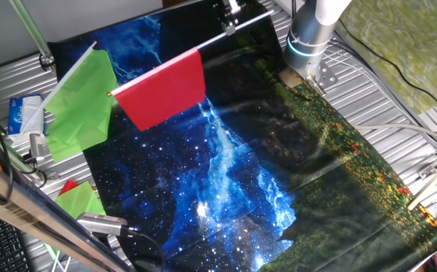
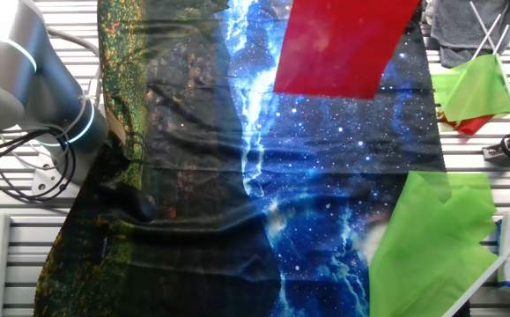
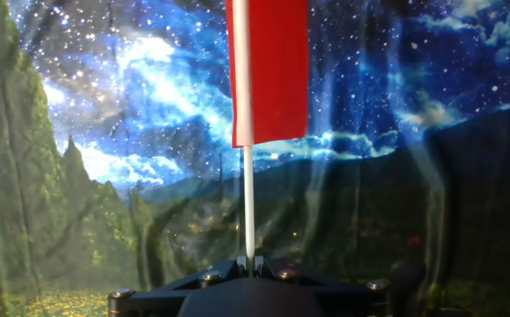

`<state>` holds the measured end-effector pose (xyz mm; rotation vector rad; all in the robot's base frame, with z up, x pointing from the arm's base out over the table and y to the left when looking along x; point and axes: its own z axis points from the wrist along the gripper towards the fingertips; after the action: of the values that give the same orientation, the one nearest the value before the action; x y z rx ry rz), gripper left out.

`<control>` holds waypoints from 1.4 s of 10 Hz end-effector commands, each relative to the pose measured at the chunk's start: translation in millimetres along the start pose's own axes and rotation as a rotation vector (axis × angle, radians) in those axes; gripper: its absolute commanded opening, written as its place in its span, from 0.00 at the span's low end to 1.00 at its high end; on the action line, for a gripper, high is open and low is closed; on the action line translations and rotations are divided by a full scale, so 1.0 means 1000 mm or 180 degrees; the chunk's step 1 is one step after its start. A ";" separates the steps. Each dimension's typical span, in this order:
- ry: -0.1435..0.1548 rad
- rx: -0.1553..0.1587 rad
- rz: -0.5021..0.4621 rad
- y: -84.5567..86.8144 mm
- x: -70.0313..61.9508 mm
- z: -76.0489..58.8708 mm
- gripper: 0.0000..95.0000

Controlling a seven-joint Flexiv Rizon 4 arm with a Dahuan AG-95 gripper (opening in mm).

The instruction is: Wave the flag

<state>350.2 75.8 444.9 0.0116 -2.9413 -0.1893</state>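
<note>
One flag (image 1: 161,89): we are holding it raised above the starry cloth (image 1: 226,189), red sheet hanging clear
Gripper (image 3: 251,264): we are clamping the fingers on its white stick (image 3: 249,207)

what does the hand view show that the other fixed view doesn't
Only the hand view and one fixed view show the thin white stick running into the gripper, shut on it. Only the fixed views show the large light-green flag, the small green-and-red flag and the arm's base. Both show the bright red rectangular flag above the starry printed cloth.
</note>
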 end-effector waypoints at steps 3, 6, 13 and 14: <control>0.0038 0.0011 0.0092 -0.038 0.003 -0.005 0.00; 0.0118 0.0197 -0.0500 -0.068 0.001 -0.006 0.00; 0.0299 0.0597 -0.2023 -0.093 0.002 -0.009 0.00; 0.0352 0.0646 -0.2358 -0.096 0.002 -0.010 0.00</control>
<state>349.3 -12.2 441.8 0.6809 -2.8251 -0.0222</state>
